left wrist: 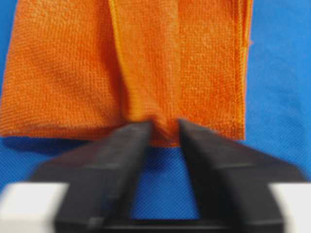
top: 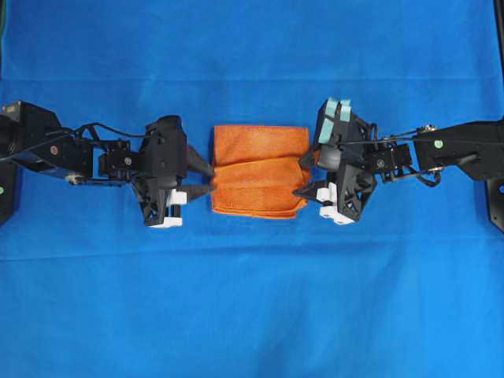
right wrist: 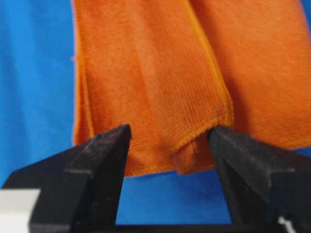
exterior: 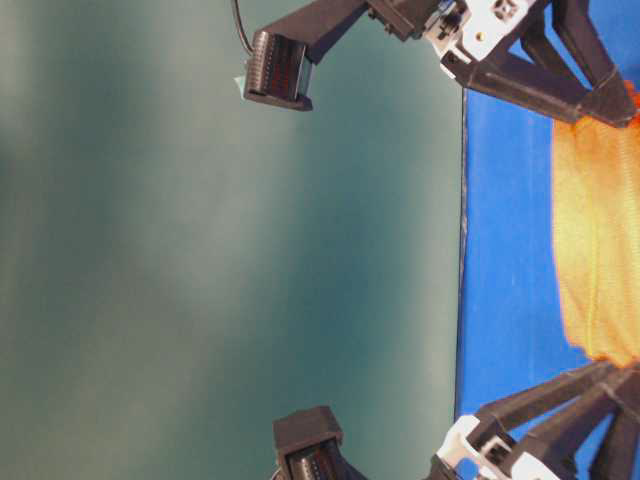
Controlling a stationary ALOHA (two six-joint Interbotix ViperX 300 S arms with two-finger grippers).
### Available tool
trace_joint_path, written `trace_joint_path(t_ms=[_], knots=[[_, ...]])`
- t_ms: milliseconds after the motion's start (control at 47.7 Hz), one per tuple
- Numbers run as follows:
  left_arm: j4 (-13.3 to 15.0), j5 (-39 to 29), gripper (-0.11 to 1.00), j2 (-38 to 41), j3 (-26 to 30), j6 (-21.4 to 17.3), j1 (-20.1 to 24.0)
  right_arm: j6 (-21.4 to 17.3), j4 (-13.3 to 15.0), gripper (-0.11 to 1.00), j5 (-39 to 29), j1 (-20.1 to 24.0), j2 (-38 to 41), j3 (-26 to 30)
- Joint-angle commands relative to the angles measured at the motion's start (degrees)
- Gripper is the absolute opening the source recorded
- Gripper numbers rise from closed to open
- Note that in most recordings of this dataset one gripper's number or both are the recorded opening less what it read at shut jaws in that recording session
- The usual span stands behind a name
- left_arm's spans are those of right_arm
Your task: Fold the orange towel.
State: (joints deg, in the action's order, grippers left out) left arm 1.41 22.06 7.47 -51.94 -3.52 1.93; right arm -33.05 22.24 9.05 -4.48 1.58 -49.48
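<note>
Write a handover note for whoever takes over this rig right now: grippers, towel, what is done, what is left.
Left gripper: fingers close together, pinching a fold at the orange towel's left edge.
Right gripper: open, fingers straddling the folded layers at the right edge, not closed on them.
Towel: middle of the blue cloth, between the two grippers, already folded over with a layer edge across its width.
Left: judge whether another fold is needed, then release and withdraw both grippers.

One orange towel [top: 258, 169]; one blue cloth [top: 252, 299]; two hands: left hand [top: 206, 179], right hand [top: 305, 175]
</note>
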Motion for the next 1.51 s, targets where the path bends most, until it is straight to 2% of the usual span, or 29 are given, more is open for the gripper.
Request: trace_joint_path(t_ms=[0,105,168,419,629,1048,1279,1488], knots=[[0.1,0.0,0.43,-1.8,0.8,0.0,-0.1,0.1,-0.2,0.61,0.3,0.5,-0.9,1.2],[0.2,-1.5,0.75,-4.3,0.6,-0.3,-0.1,0.1,-0.3,0.59,-1.1,1.4,-2.4,1.8],[0.1,-3.3,0.83,-6.7,0.6,-0.3,-0.2,0.1,-0.2,0.59,-2.9,2.0,-4.1,2.0],[0.1,-13.7,0.77,-19.9,-0.3,-1.0,-0.9,0.9,0.4,0.59,-11.2,4.0,-15.6,2.1],[0.1,-15.1,0.77,-29.2,-3.7,-1.1,-0.9,1.0,1.1,0.59,-14.2,4.4,-24.6,-0.3],[0.1,-15.0,0.77,-49.4,-15.8,-0.7,-0.9,1.0,2.2,0.59,-13.8,4.3,-41.9,-11.2],[0.2,-15.0,0.77,-58.5,-22.7,0.2,-0.9,1.0,2.1,0.59,-9.4,3.3,-49.2,-19.2],[0.2,-15.0,0.77,-64.7,-27.5,1.6,-0.9,1.0,1.8,0.59,-4.4,1.0,-51.9,-25.6]])
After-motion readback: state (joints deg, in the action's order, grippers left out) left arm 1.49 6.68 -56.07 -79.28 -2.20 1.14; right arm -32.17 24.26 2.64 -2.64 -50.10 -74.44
